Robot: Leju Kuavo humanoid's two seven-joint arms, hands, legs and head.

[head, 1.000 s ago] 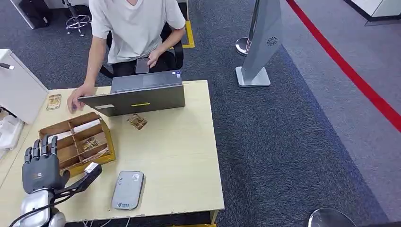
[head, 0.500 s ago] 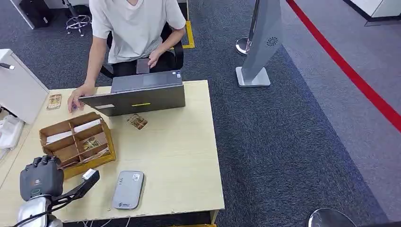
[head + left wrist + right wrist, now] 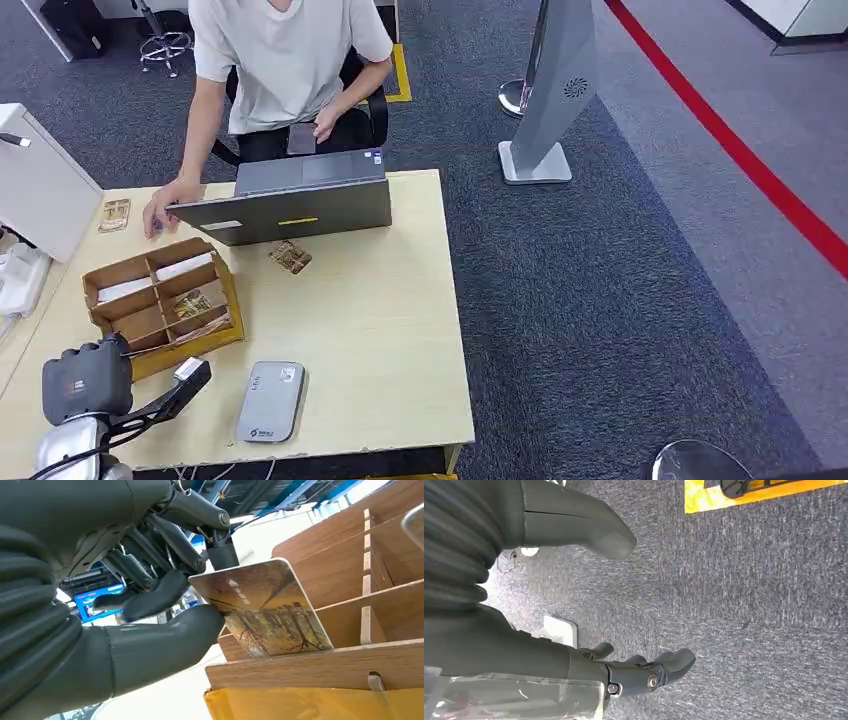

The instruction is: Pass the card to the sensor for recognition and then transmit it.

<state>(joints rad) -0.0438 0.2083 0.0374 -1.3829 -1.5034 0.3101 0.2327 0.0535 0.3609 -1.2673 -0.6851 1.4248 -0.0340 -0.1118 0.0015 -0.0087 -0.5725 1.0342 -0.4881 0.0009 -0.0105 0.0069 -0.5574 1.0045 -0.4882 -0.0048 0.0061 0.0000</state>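
The left hand (image 3: 150,610) pinches a glossy card printed with brown trees (image 3: 260,610) at the near compartment of the divided wooden box (image 3: 160,300). Judged step: pickup. Next it must lift the card clear toward the grey rounded sensor (image 3: 270,402) beside the box. The right hand (image 3: 644,672) hangs, fingers apart, holding nothing.

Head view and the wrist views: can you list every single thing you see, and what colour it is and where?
table: 1, pale wood, centre
divided box: 1, brown, table's left
held card: 1, brown-gold, at the box, pinched by left robot hand
loose cards: 2, brownish, by laptop and far-left table edge
laptop: 1, grey, table's far side
sensor: 1, grey, near edge
person: 1, pale shirt, behind laptop
left robot hand: dark grey
right robot hand: dark, over carpet
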